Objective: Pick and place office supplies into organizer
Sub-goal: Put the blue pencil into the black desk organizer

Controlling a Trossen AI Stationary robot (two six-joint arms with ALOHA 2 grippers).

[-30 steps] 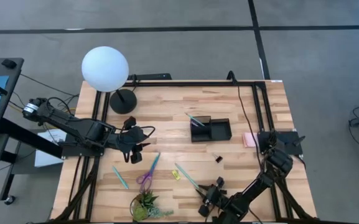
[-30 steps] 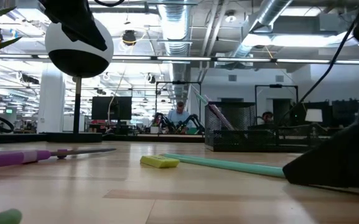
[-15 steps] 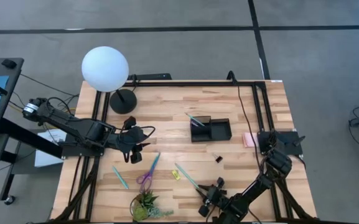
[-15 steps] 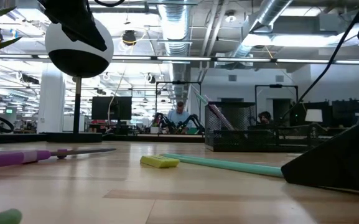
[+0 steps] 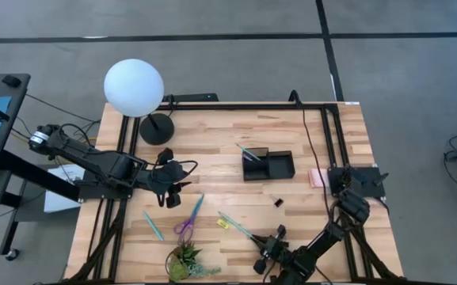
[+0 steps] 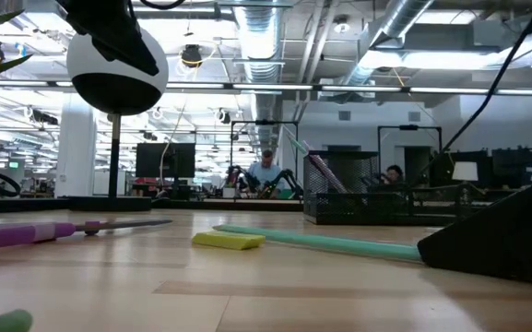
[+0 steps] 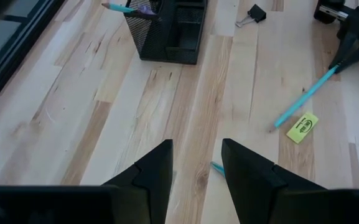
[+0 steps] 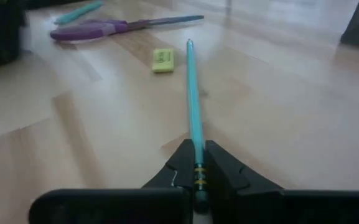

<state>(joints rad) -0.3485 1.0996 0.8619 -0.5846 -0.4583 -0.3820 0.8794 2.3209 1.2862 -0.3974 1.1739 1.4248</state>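
A thin teal pen point(image 5: 238, 228) lies near the table's front edge, and my right gripper point(image 5: 261, 247) is shut on its near end. A small yellow piece point(image 5: 222, 225) lies flat beside the pen's free tip. Purple-handled scissors point(image 5: 187, 218) and a second teal pen point(image 5: 153, 226) lie on the table to the left. The black organizer point(image 5: 268, 165) stands mid-table with a pen point(image 5: 248, 150) leaning in its taller compartment. A black clip point(image 5: 278, 203) and a pink pad point(image 5: 317, 178) lie to the right. My left gripper point(image 7: 196, 168) hovers open above the table's left half. My right gripper pinches the teal pen's near end point(image 8: 197, 158) between its two fingers. The fingers come low and slanting from the table's near right side and lie along the pen. The pen stretches away from the fingers, its free tip point(image 8: 190, 43) down on the wood.
A lamp with a white globe point(image 5: 135, 87) and a round black base point(image 5: 157, 128) stands at the far left. A green spiky plant point(image 5: 184, 261) sits at the near edge. Bare wood lies between the organizer and the pen.
My right gripper has shut on the teal pen's near end while staying low at the near edge. The pen's free tip has swung slightly toward the table's left, and the yellow piece beside it has shifted and turned a little.
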